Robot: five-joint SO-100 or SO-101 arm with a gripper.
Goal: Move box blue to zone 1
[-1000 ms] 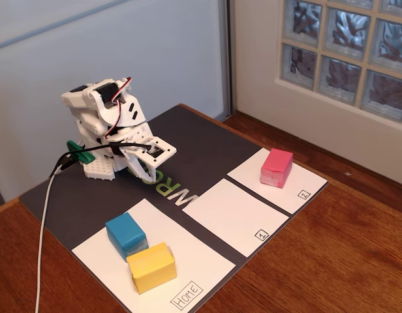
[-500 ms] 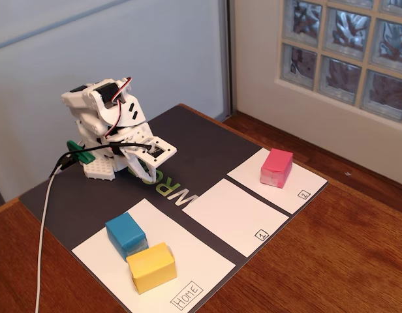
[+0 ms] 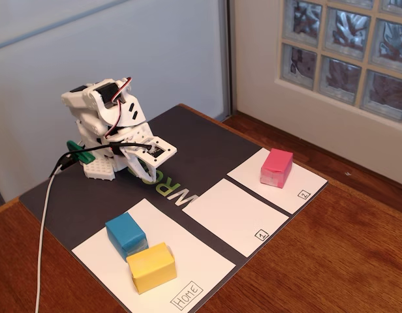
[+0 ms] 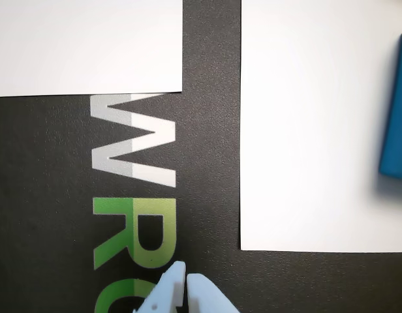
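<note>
The blue box sits on the Home panel at the front left of the fixed view, touching a yellow block. Its edge shows at the right of the wrist view. Zone 1 is the bare white panel in the middle, marked "1"; its corner shows top left in the wrist view. My white gripper is folded low over the dark mat near the arm's base, well apart from the blue box. Its tips are together with nothing between them.
A pink block stands on the panel marked "2" at the right. The dark mat with green and white letters lies on a wooden table. A white cable runs along the left. A wall and glass blocks stand behind.
</note>
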